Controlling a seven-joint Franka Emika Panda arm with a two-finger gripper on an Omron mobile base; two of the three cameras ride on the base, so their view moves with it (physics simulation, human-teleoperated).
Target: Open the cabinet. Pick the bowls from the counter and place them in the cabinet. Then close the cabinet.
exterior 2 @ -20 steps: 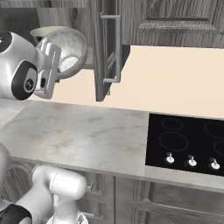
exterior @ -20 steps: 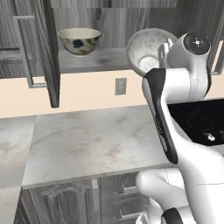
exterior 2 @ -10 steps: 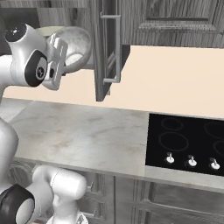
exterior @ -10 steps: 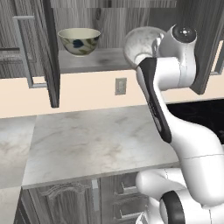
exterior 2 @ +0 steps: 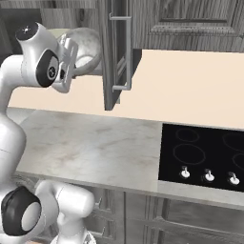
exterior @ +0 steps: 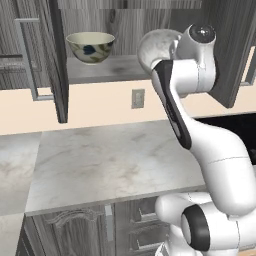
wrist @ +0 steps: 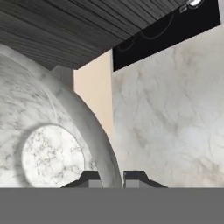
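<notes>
Now your gripper [wrist: 112, 177] is clamped on the rim of the marble bowl [exterior: 157, 47], the wall pinched between the jaws, so the bowl hangs tilted on edge with its pale bottom just to one side of the fingertips [wrist: 89, 178]. Compare a second ago: the arm has swung up and in, and the bowl has risen from beside the shelf lip to shelf height, against the open cabinet [exterior: 125, 22]. Beyond the jaws and further along the shelf, the floral bowl [exterior: 90, 46] already sits inside, well apart from your load. Below the jaws lies the counter [exterior: 115, 165], with the black cooktop [exterior 2: 205, 157] off to one side. Both doors [exterior 2: 114, 52] stand swung wide. By this look, you are late in the second placement: what remains is to level the bowl, set it on the shelf, release it and shut the doors.
</notes>
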